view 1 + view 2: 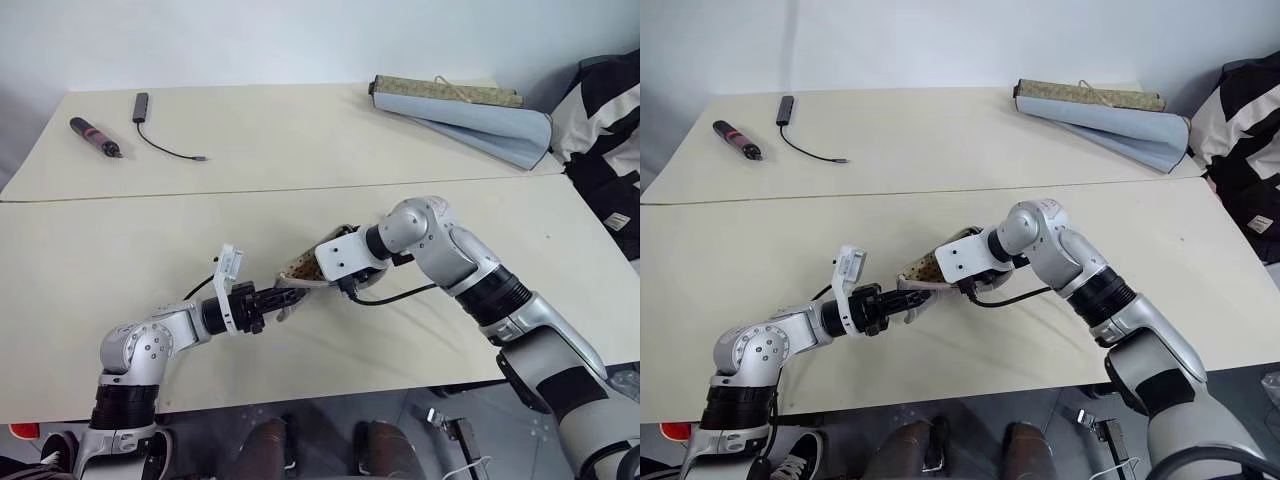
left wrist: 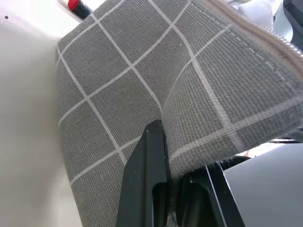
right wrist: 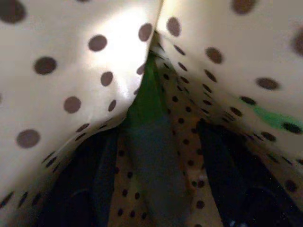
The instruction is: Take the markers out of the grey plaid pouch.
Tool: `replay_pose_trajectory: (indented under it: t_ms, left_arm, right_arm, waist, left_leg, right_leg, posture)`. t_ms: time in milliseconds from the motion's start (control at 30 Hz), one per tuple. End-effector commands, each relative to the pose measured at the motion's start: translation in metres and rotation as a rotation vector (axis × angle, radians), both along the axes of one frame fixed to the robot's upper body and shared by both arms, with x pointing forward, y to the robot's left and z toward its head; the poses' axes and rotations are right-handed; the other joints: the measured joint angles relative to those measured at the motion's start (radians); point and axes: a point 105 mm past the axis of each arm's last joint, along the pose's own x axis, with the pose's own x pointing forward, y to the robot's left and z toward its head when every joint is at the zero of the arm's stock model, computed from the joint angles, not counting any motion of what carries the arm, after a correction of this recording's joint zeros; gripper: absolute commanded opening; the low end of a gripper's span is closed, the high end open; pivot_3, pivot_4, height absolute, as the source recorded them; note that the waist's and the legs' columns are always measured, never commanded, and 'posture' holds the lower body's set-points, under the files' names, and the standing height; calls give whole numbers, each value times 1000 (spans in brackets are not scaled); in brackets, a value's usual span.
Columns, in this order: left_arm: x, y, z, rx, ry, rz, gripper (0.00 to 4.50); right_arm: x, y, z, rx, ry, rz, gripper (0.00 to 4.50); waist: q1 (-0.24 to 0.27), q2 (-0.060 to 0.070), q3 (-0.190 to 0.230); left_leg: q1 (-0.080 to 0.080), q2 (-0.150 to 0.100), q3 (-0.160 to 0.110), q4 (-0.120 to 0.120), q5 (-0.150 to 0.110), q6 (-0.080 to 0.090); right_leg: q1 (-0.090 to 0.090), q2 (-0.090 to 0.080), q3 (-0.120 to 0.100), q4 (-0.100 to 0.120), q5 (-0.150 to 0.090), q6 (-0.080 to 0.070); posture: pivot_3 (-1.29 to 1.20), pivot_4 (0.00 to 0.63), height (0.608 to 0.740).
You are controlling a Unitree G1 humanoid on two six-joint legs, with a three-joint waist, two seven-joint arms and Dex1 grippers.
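Observation:
The grey plaid pouch (image 1: pixel 300 271) is held up off the table between my two grippers, its mouth turned toward my right arm. My left gripper (image 2: pixel 168 165) is shut on the pouch's lower edge, one black finger (image 2: pixel 150 156) lying against the checked fabric. My right gripper (image 3: pixel 156 156) is pushed into the mouth, and its hand (image 1: pixel 340 258) covers the opening. Inside, against the tan dotted lining, a dark marker with a green cap (image 3: pixel 147 101) lies between the open fingers, apart from both. A marker's red cap (image 2: pixel 74 4) shows past the pouch's far corner.
On the far table lie a thick black tool with a pink band (image 1: pixel 95 137) and a small adapter with a thin cable (image 1: pixel 150 125) at the left, and a rolled blue-grey mat (image 1: pixel 470 115) at the right. A black-and-white bag (image 1: pixel 605 130) sits past the right edge.

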Motion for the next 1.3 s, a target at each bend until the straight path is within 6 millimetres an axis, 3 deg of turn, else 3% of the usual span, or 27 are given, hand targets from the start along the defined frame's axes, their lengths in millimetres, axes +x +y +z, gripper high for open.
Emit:
replay_pose_trajectory:
  t_ms: [33,200,333,400,500,567,867,967,1067,1300]
  left_arm:
    - [-9,-6,11,-36,-55,-61,0]
    - [-11,-8,12,-41,-58,-68,0]
    - [-10,-8,12,-42,-62,-60,0]
    - [-10,-7,12,-40,-67,-54,0]
    - [-8,-6,11,-29,-73,-40,0]
    - [-8,-5,11,-30,-74,-34,0]
    - [1,4,4,31,-123,36,0]
    - [10,10,2,87,-170,86,0]
    - [11,13,1,100,-184,89,0]
    - [35,24,10,154,-335,238,0]
  right_arm:
    - [8,2,-13,-14,-23,-19,2750]
    - [11,3,-29,-31,-20,-14,2750]
    - [10,4,-31,-14,3,-20,2750]
    - [9,4,-28,2,13,-24,2339]
    - [8,2,-16,28,4,-27,1462]
    - [6,0,-6,49,3,-26,1135]
    - [-16,-1,44,259,80,-17,1094]
    - [-16,-16,61,324,85,-70,1093]
    - [-15,-23,65,362,99,-112,1093]
    - [-29,-35,83,486,202,-143,1071]
  waist:
    - [-2,0,0]
    - [-6,-2,-1]
    - [-7,-2,-1]
    - [-7,-2,-1]
    - [-6,-2,-1]
    - [-5,-2,-1]
    - [1,-2,-1]
    - [1,-2,-1]
    - [1,-2,-1]
    - [3,-2,-1]
  left_leg:
    - [0,0,0,0,0,0]
    - [3,1,0,0,-1,-4]
    - [8,2,2,0,-2,-8]
    - [9,3,2,0,-3,-9]
    - [9,4,3,0,-3,-10]
    - [9,5,4,-1,-3,-11]
    - [4,5,3,-1,-4,-11]
    - [4,5,3,-1,-4,-11]
    - [3,5,3,-1,-4,-11]
    - [1,5,2,-1,-4,-11]
  right_leg:
    - [0,0,0,0,0,0]
    - [1,2,2,2,-1,-1]
    - [2,2,5,5,-2,-3]
    - [3,3,6,5,-2,-4]
    - [2,5,8,5,-2,-4]
    - [2,5,9,6,-2,-5]
    - [-2,5,12,4,-3,-5]
    - [-2,5,11,4,-3,-5]
    - [-3,5,11,3,-3,-5]
    - [-4,4,10,3,-2,-5]
  posture:
    - [0,150,740]
    - [0,150,740]
    - [0,150,740]
    - [0,150,740]
    - [0,150,740]
    - [0,150,740]
    - [0,150,740]
    - [0,150,740]
    - [0,150,740]
    - [0,150,740]
